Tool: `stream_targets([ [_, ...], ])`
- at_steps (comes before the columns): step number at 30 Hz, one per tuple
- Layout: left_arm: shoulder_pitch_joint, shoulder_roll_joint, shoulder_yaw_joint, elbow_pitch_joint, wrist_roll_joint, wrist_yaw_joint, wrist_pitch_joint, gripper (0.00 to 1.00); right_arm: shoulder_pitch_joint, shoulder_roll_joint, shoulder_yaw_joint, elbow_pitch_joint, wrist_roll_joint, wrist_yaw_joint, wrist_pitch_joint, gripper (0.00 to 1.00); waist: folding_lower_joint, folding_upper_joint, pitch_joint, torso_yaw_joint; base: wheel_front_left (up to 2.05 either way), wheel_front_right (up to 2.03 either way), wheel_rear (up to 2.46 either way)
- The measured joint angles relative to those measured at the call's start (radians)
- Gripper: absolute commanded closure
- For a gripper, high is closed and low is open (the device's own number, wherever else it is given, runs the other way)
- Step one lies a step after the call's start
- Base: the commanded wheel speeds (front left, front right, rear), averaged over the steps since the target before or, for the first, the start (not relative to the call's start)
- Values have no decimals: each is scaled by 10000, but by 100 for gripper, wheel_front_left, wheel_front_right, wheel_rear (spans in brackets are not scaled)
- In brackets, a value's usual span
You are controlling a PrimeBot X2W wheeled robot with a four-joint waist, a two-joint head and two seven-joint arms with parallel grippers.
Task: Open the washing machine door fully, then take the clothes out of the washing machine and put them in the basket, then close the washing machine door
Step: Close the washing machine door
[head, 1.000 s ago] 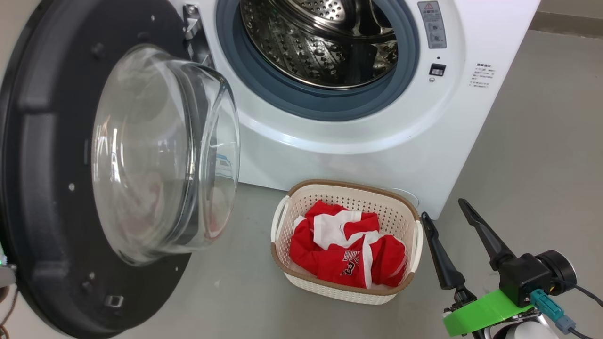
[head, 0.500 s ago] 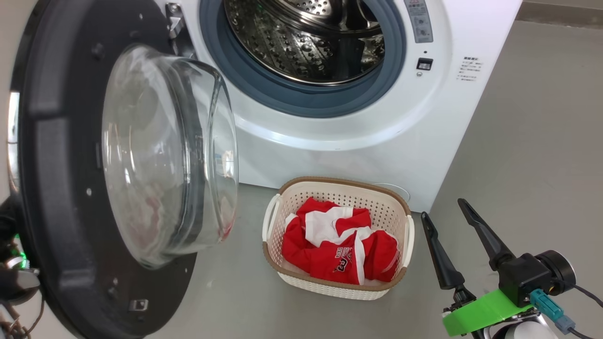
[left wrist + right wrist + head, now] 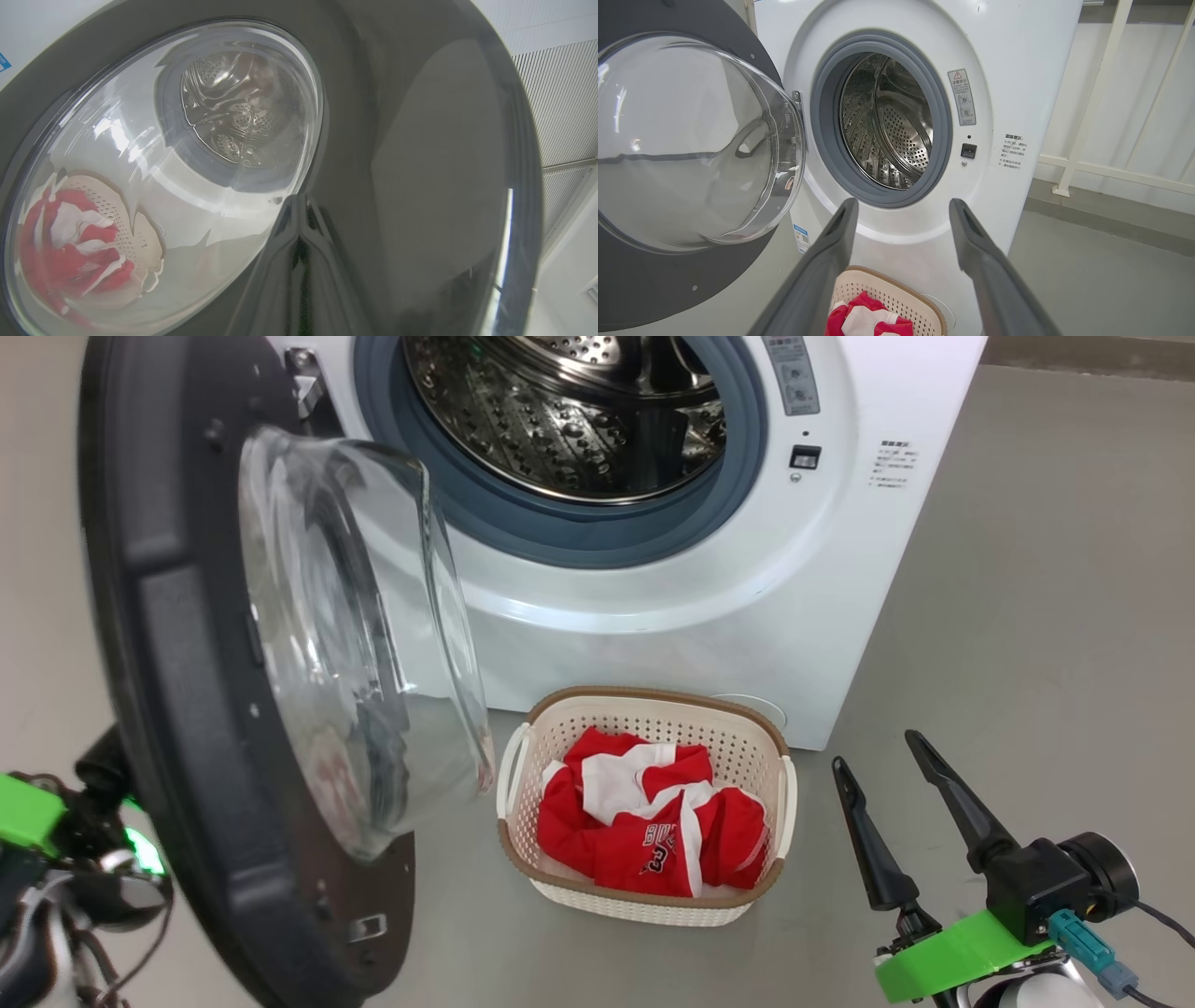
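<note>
The washing machine door (image 3: 168,644) stands part-way open at the left, its glass bulge facing the steel drum. My left gripper (image 3: 299,219) is shut, with its tips against the door's glossy black outer rim (image 3: 420,140). In the head view the left arm's green part shows behind the door at the lower left. The clothes (image 3: 644,840), a red and white jersey, lie in the basket (image 3: 653,695) on the floor before the washing machine (image 3: 700,616). I see no fabric in the drum. My right gripper (image 3: 876,751) hangs open to the basket's right, holding nothing.
Grey floor (image 3: 1027,616) stretches out to the right of the machine. In the right wrist view a white railing (image 3: 1087,93) runs along the wall beyond the machine's right side. The basket (image 3: 896,289) sits just below the door opening.
The door has swung towards the machine's front and now looks more edge-on. My left arm has come into sight behind it. The head camera has shifted. The right gripper has moved a little along with it.
</note>
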Motion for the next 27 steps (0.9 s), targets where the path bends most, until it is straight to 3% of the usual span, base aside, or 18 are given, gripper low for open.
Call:
stream_targets([
  [27, 831, 17, -2564, -658, -1939, 52, -1837, 100, -36, 8, 203, 10, 84, 0, 0, 0, -1, 0, 253, -794, 0, 0, 0],
])
